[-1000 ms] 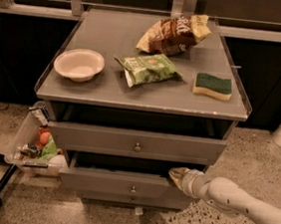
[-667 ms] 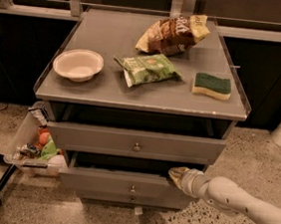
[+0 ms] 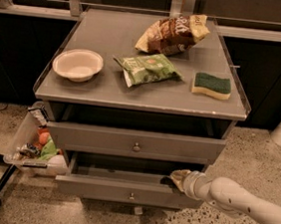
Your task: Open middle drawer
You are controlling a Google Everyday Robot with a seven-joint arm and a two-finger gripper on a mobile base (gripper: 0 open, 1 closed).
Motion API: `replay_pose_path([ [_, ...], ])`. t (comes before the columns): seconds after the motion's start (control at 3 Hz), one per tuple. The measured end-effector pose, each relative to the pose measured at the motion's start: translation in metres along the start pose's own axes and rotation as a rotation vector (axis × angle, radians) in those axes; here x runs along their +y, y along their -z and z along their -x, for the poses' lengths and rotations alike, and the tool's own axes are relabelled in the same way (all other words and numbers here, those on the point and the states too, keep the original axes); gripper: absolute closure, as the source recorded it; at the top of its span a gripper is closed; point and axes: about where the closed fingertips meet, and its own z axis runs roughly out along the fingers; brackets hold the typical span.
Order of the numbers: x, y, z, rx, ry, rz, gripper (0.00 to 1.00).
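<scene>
Gripper (image 3: 172, 180) sits low at the cabinet's right side, its tip pushed into the dark gap just behind the top edge of the middle drawer (image 3: 97, 189). It seems to touch the inner face of the drawer front. Whether it is released or clenched cannot be told, since the tip is lost in shadow against the grey panel. Nothing loose is seen in it.

The drawer lies directly under and in front of the gripper. Its long axis runs sideways, stretching away to the gripper's left, and its small knob (image 3: 131, 196) is left of the tip and a little lower. The drawer stands partly out, with a strip of plain grey inside showing behind the front.

Just above the gripper hangs the taller drawer (image 3: 102, 140), close enough to crowd the wrist.

The drawer's travel is straight outward, square to its long front — so the coming pull likely has to follow that line. A hold this far right of centre may skew the drawer in its runners.
</scene>
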Motion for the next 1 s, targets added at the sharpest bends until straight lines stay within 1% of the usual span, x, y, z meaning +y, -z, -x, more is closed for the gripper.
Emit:
replay_pose_path([
  [0.33,-0.002,-0.004,0.000,0.040,0.010,0.016,1.00],
  [0.67,-0.008,0.001,-0.017,0.091,0.015,0.056,1.00],
  [1.0,-0.005,0.001,-0.019,0.094,0.014,0.068,1.00],
])
